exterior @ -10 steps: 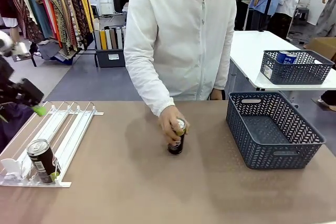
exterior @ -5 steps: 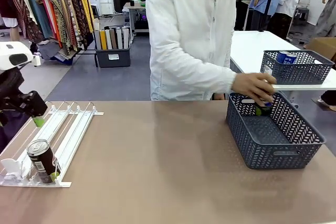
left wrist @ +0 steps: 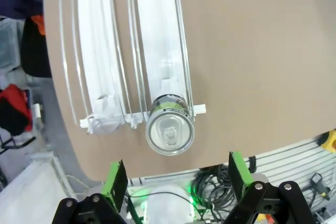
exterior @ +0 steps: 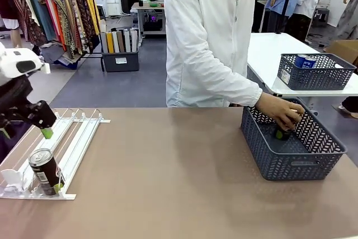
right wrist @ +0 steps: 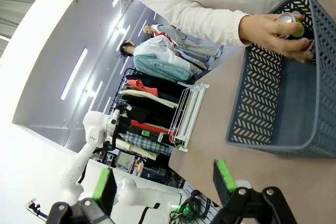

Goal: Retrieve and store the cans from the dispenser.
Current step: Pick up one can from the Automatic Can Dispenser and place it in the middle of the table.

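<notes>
Left claw: fingers spread wide, nothing held. It hangs over the left part of the dispenser, which lies flat at the left end of the bench.

Black can: upright in a lane at the dispenser's near end, against the white stop pieces. In the left wrist view its silver top lies just beyond the gap between the green pads. An empty lane lies beside it.

Right claw: fingers wide apart, empty, held well clear of the grey basket at the bench's right side.

Obstruction: the person's hand reaches down into that basket, gripping a second can low inside near the far wall (the forearm crosses the basket's far rim).

Surroundings: a smaller grey basket sits on a white table behind, well apart from the bench, with two blue cans in it. A rack of clothes stands far left.
</notes>
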`<state>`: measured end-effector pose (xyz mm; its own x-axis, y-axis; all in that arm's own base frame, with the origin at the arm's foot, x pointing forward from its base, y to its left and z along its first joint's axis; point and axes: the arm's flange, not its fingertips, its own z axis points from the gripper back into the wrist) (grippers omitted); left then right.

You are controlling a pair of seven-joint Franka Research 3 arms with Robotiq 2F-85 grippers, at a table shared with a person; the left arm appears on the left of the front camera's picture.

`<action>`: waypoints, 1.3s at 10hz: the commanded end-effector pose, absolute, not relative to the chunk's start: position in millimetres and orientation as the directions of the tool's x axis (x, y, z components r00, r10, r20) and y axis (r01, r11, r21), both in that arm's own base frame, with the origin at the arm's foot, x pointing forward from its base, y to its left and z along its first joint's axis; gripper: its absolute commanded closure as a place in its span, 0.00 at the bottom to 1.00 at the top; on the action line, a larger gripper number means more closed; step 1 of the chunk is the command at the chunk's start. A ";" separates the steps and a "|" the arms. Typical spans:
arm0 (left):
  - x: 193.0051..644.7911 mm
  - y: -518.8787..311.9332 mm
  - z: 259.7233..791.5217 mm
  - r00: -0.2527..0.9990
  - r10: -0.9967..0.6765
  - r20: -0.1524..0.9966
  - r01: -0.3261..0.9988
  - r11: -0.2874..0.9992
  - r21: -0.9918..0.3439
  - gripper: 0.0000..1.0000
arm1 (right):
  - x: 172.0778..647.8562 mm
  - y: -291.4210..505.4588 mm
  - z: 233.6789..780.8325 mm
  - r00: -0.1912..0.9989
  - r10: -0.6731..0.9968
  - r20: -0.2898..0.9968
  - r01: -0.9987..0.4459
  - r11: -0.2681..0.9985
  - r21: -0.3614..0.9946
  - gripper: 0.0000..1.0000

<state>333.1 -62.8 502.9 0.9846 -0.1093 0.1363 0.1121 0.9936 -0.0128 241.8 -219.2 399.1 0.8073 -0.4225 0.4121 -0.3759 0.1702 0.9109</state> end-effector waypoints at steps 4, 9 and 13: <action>349.7 -63.9 446.5 0.999 -0.054 0.005 0.054 0.999 0.005 0.00 | 241.4 -219.6 403.1 0.812 -0.415 0.410 -0.376 0.165 0.912 0.00; 364.2 -59.0 411.5 0.996 -0.046 -0.075 0.042 0.998 -0.049 0.00 | 241.4 -219.6 403.1 0.812 -0.415 0.410 -0.376 0.165 0.912 0.00; 368.0 -54.9 406.7 0.995 -0.032 -0.090 0.026 0.997 -0.067 0.00 | 241.4 -219.6 403.1 0.812 -0.415 0.410 -0.376 0.165 0.912 0.00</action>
<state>363.7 -55.1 406.1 0.9948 -0.0451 -0.0910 0.0415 0.9983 -0.0409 241.8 -219.2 399.1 0.8073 -0.4225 0.4121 -0.3759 0.1702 0.9109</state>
